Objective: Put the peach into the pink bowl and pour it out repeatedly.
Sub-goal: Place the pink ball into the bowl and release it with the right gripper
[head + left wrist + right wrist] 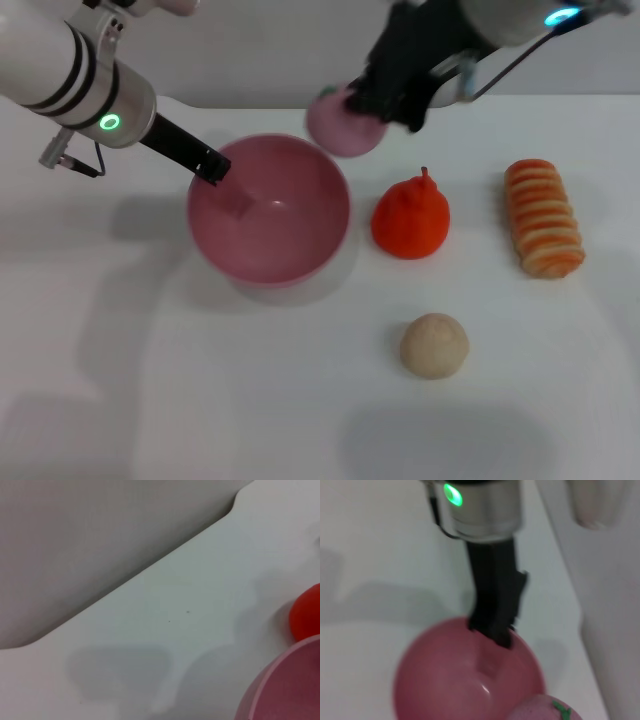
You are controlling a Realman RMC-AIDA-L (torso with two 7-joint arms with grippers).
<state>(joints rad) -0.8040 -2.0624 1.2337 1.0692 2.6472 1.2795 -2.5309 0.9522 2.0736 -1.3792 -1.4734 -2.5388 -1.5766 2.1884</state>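
The pink bowl (285, 235) is held upright above the white table, and nothing lies inside it. My left gripper (212, 166) is shut on its left rim, one finger inside the wall and one outside. The right wrist view shows that same left gripper (495, 630) on the bowl (445, 680). The peach (338, 128), pale pink, hangs just beyond the bowl's far right rim, held in my right gripper (372, 108), which is shut on it. Its green stem spot shows on the peach (545, 711) in the right wrist view. The left wrist view catches the bowl's outer wall (285, 687).
An orange-red pear (410, 220) stands right of the bowl, also seen as the pear (307, 612) from the left wrist. A beige ball (434, 345) lies nearer the front. A striped orange loaf (543, 217) lies at the right. The table's far edge runs behind the bowl.
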